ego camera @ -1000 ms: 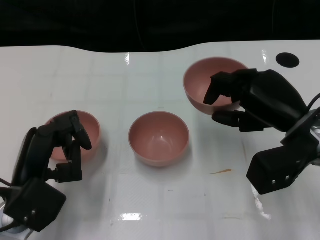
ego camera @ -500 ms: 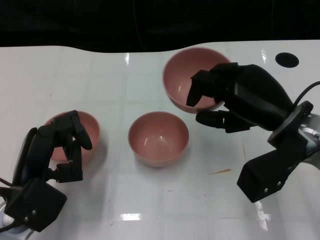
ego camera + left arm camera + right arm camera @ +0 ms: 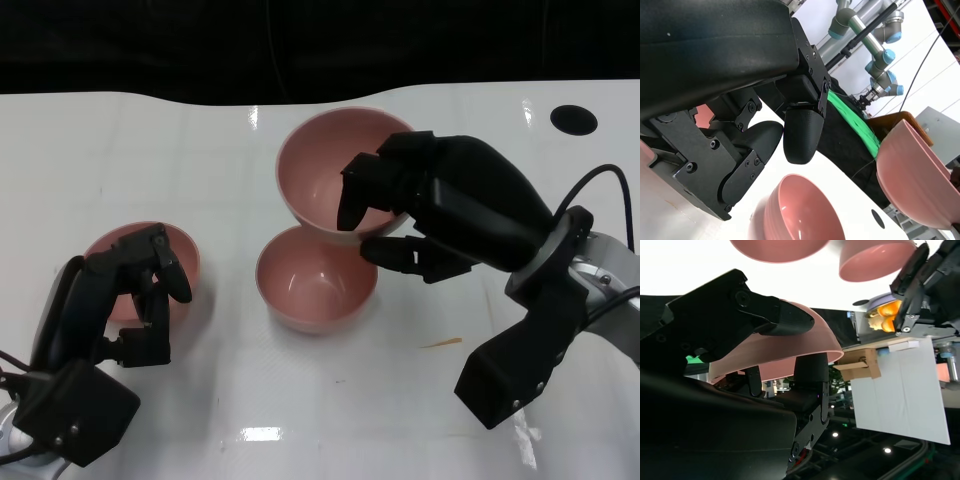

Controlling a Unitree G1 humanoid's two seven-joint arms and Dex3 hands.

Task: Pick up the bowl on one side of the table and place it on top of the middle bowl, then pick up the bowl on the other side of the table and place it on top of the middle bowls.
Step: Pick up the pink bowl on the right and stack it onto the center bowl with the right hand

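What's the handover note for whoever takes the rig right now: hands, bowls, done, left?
Right hand grips the lifted bowl by its rim, in the air just behind the middle bowl, not yet over it or released.
Left hand hovers above the left bowl's near rim; the bowl sits on the table.
Done: first bowl picked up.
Left: set it into the middle bowl, then stack the left bowl on top.

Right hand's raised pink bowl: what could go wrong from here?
The right hand grips the raised pink bowl by one rim only, so it may tip when released. It hangs behind the middle pink bowl, not centred. The left hand hovers over the left pink bowl.
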